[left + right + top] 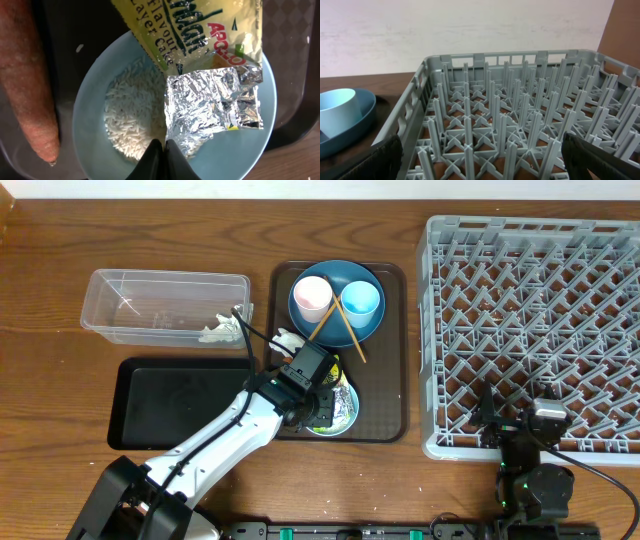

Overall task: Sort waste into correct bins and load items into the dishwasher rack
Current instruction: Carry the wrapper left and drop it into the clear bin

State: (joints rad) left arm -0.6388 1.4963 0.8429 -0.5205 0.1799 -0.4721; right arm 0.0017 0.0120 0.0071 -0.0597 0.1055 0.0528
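The left wrist view looks down into the pale blue bowl (240, 150), which holds white rice (132, 120) and the yellow-green wrapper (210, 95), its foil side folded up. My left gripper (163, 145) is shut, its tips pinched on the foil's lower left edge. An orange carrot (25, 75) lies left of the bowl. Overhead, the left gripper (325, 402) hangs over the bowl (347, 418). The blue plate (345, 275) carries the pink cup (312, 298), the light blue cup (361, 300) and the chopsticks (340, 320). My right gripper (515, 408) is open over the near edge of the rack (540, 320).
The clear box (165, 305) holds a crumpled white tissue (222, 330); the black tray (170, 400) lies in front of it. Another white tissue (288, 340) lies on the brown serving tray (395, 350). The right gripper (480, 165) faces the rack's pegs (495, 125).
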